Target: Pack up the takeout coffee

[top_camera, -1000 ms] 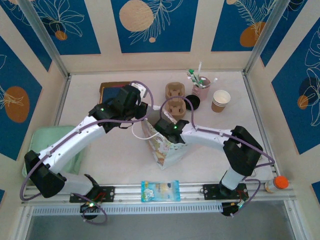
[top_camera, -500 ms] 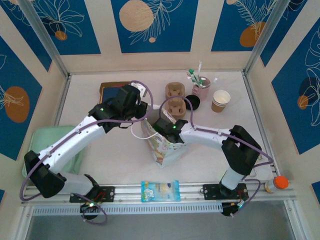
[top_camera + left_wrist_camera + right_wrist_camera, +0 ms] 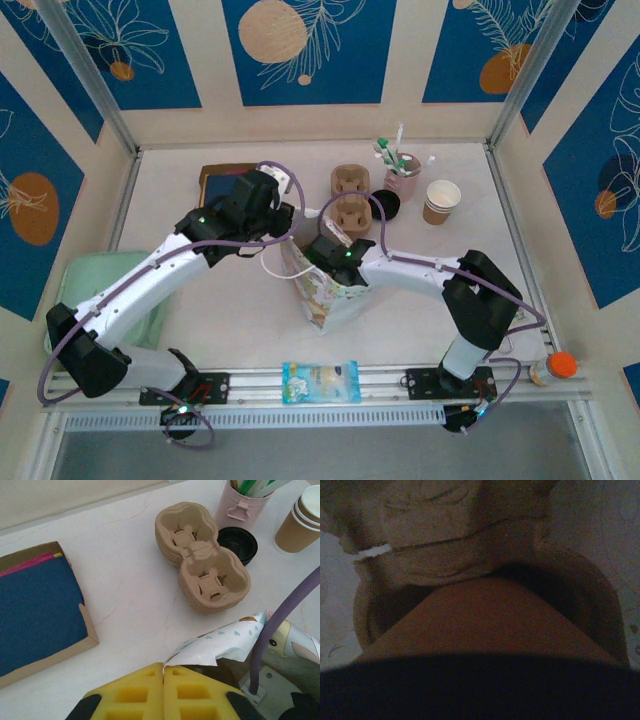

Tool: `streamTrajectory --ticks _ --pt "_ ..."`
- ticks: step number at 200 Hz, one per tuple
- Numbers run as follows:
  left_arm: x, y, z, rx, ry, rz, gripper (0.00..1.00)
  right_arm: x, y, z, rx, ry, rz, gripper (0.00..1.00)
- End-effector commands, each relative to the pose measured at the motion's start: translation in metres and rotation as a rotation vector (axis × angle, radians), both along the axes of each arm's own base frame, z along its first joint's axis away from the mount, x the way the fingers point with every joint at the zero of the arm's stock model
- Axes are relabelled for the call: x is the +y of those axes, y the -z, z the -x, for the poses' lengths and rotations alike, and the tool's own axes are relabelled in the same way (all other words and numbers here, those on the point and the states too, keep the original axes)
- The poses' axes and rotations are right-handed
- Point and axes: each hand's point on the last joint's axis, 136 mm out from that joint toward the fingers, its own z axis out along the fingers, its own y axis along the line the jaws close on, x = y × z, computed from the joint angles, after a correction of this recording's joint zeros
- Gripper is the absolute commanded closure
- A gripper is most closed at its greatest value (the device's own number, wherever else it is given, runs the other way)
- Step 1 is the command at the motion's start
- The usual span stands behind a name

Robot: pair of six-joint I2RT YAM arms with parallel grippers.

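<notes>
The rim of the white printed paper bag [image 3: 220, 642] is pinched between the clenched yellow pads of the left gripper [image 3: 163, 672]. The right gripper [image 3: 333, 252] is sunk into the bag's mouth. In the dim right wrist view, a kraft-brown paper cup [image 3: 480, 620] is seen close beneath the wrist, inside the bag. Whether the cup is gripped or released cannot be told.

top view looks down; left wrist close, sharing the cup carriers [image 3: 202, 560]
</notes>
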Motion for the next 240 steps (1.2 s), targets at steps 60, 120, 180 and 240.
streamTrajectory --ticks 60,120,180,240 --pt "0.011 -0.023 -0.003 -0.087 -0.036 0.046 0.93 -0.031 0.082 0.013 0.076 0.030 0.134 0.66" --pt "0.010 -0.024 0.000 -0.091 -0.025 0.063 0.92 -0.028 0.091 0.000 0.020 0.001 0.087 0.63" --pt "0.012 -0.024 0.000 -0.094 -0.030 0.060 0.92 -0.031 0.093 0.001 0.045 0.009 0.103 0.59" --pt "0.010 -0.016 0.000 -0.074 -0.026 0.055 0.92 -0.030 0.086 0.002 0.055 0.004 0.124 0.52"
